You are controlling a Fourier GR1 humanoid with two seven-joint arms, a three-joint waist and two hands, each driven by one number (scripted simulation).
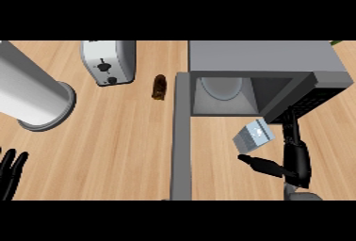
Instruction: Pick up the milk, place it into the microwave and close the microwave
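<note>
Closest to me, my left hand (12, 172) was just parked at the lower left edge, fingers up and relaxed, holding nothing. My right hand (292, 162) was doing the work: thumb stuck out to the left, fingers reaching up along the milk (254, 135), a small silvery carton standing on the desk just in front of the microwave (268, 59) mouth. Looked open on the carton's right side, not yet gripping it.

The microwave door (182, 136) was swung wide open, running down the desk (104, 141) on the left of the opening, and the glass turntable (221, 87) showed inside. My take: close the hand on the carton and lift it first, then push straight in, centred over the turntable, staying off the right wall, which the fingers were already near.

Further back sat a toaster (108, 61), a small brown bottle (159, 87) and a big white cylinder (31, 94), all well clear.
</note>
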